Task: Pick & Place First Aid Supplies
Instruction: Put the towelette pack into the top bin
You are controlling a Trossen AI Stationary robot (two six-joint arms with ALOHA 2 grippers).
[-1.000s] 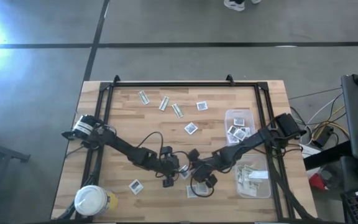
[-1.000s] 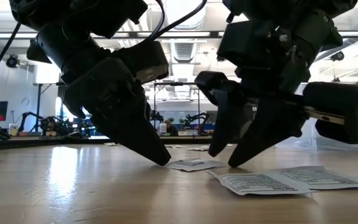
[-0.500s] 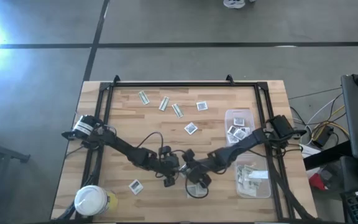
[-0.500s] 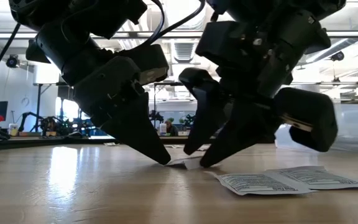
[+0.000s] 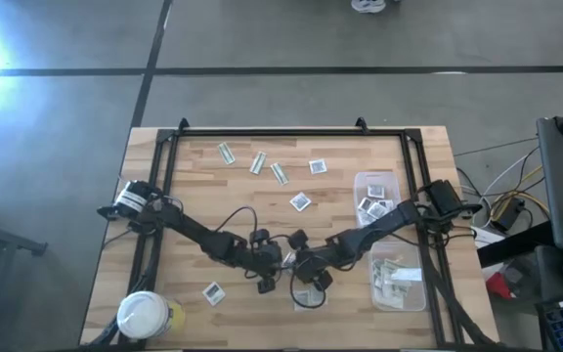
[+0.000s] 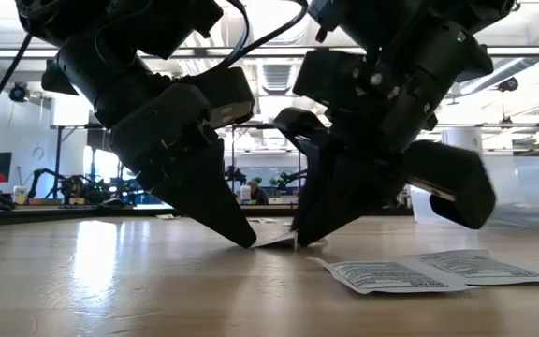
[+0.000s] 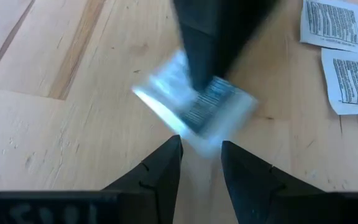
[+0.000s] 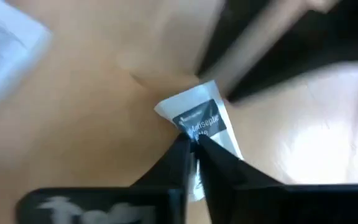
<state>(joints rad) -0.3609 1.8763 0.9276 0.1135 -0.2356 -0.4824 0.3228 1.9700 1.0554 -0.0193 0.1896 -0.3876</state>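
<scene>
From my overhead feed I count three narrow pale green-and-white strip packets [image 5: 253, 161] at the far side of the wooden table [image 5: 194, 196]. Loose square white packets with dark print: one far [image 5: 318, 166], one mid-table [image 5: 300, 201], one near left [image 5: 213, 291], plus two lying flat side by side just right of the grippers [image 6: 410, 272]. There are two clear plastic tubs on the right, the farther [image 5: 375, 186] holding several squares, the nearer [image 5: 401, 284] holding strips; I cannot count either lot. One round white-lidded jar [image 5: 145, 316] stands at the near left corner.

Both grippers meet near the table's centre. My right gripper [image 8: 191, 146] has its fingers pinched almost together on the edge of a small square white packet with a dark label [image 8: 202, 124], tilting it up off the wood. A second ago those fingers stood partly open at its right end. My left gripper [image 7: 201, 149] has not changed: fingers narrowly parted, holding nothing, tips just beside that packet.
</scene>
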